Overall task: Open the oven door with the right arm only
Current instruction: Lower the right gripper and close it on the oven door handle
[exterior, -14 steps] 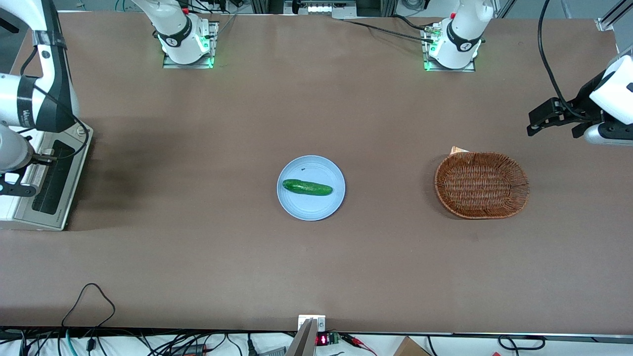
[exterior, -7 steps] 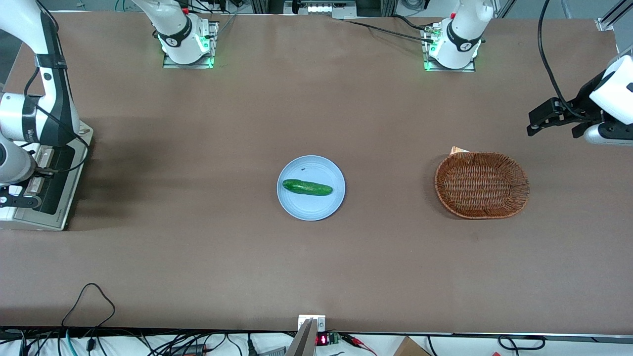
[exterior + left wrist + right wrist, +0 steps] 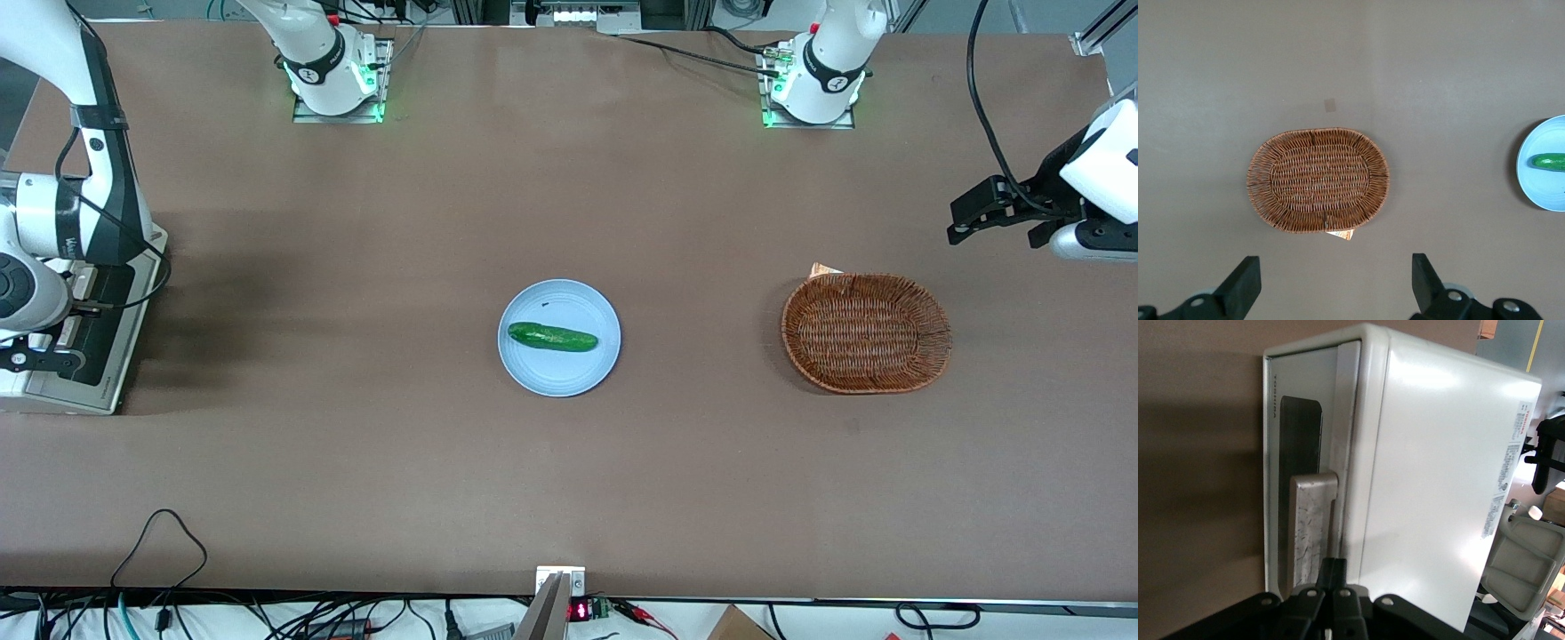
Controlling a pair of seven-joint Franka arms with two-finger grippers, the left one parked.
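Observation:
The small white toaster oven (image 3: 53, 391) stands at the working arm's end of the table. Its oven door (image 3: 1300, 447), a silver frame round a dark glass window, lies flush against the oven body with its silver bar handle (image 3: 1310, 527). The door's window also shows in the front view (image 3: 105, 324). The right arm (image 3: 84, 218) reaches down over the oven. Its black gripper (image 3: 1333, 568) is shut, fingers pressed together, with the tips at the edge of the handle where it faces the oven body. Nothing shows between the fingers. In the front view the gripper (image 3: 87, 309) is over the door.
A light blue plate (image 3: 582, 373) with a green cucumber (image 3: 552, 337) sits mid-table. A brown wicker basket (image 3: 866, 332) lies toward the parked arm's end. Two arm bases (image 3: 336, 76) stand at the table edge farthest from the front camera.
The right arm's wrist and gripper have shifted along the door, a little nearer to the front camera. Between the last two front frames it has hardly moved. The plate and basket are unchanged.

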